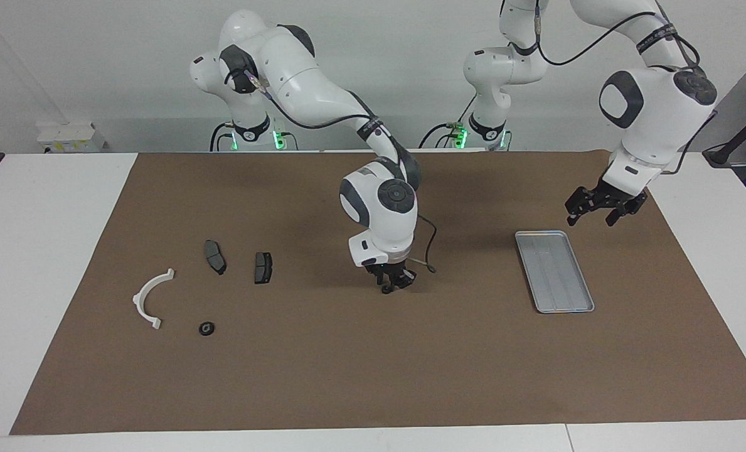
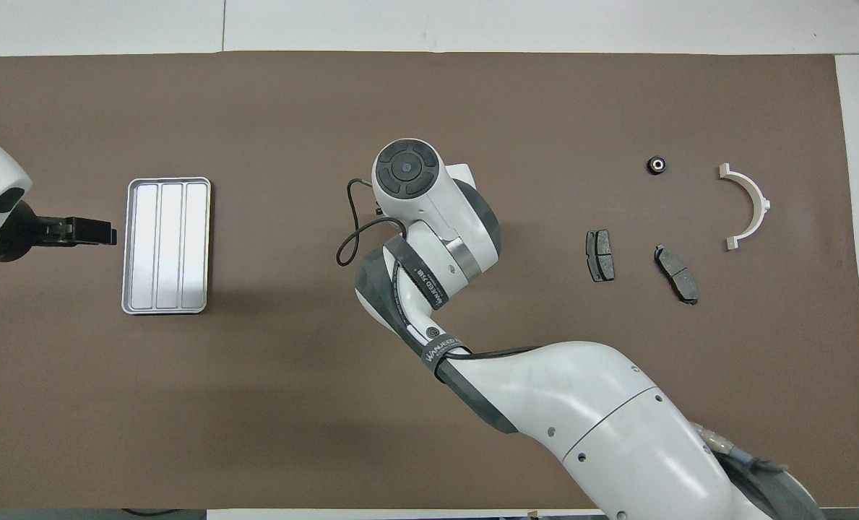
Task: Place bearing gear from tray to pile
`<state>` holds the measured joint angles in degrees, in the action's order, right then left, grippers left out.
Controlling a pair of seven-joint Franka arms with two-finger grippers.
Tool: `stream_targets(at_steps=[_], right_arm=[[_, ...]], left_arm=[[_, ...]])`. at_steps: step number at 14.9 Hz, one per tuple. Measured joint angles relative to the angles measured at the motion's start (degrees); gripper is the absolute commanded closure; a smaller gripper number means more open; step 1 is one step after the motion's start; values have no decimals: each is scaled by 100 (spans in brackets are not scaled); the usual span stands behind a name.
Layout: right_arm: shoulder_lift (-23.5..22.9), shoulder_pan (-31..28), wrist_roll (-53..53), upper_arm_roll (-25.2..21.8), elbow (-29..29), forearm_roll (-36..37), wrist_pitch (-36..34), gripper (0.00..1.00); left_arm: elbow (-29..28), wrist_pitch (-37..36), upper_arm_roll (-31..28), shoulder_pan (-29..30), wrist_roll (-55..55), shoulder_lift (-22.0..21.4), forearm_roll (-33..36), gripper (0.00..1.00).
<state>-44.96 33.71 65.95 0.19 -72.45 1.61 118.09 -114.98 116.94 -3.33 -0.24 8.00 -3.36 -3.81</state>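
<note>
Bearing gear (image 1: 387, 289), a small dark part, is seen at the tips of the right pincer (image 1: 393, 283), which is closing on it and held low over the middle of the brown mat (image 1: 373, 376) on the counter (image 1: 46, 251). A second small round part (image 1: 206, 328) is seen in the pile, beside the white half-ring bracket (image 1: 151, 297) and farther from the robots than the two brake pads (image 1: 215, 256). The tray (image 1: 554, 270) is seen empty toward the left arm's end. The left pincer (image 1: 603, 208) is raised with its fingers parted, nothing being held.
</note>
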Motion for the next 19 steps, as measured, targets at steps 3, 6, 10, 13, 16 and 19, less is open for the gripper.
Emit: stream_targets(at_steps=[3,6,10,13,16,19], right_arm=[[2,-8,2,0,2,1,0,100],[3,-9,2,0,3,1,-5,100],[3,-8,2,1,3,12,-6,100],[-9,-15,2,-2,30,162,-25,100],[-18,-63,-15,-14,191,323,-359,100],[-13,-135,-135,-16,384,332,-616,100]], left_arm=[[26,-310,-6,0,-44,-400,-5,0],[718,-1238,-7,0,-121,-516,-7,0],[1534,-1730,3,-1,-189,-419,-7,0],[1711,-1785,33,-5,-192,-269,-7,0],[1984,-2042,48,-5,-192,-124,11,0],[2342,-2347,54,-5,-192,43,34,0]])
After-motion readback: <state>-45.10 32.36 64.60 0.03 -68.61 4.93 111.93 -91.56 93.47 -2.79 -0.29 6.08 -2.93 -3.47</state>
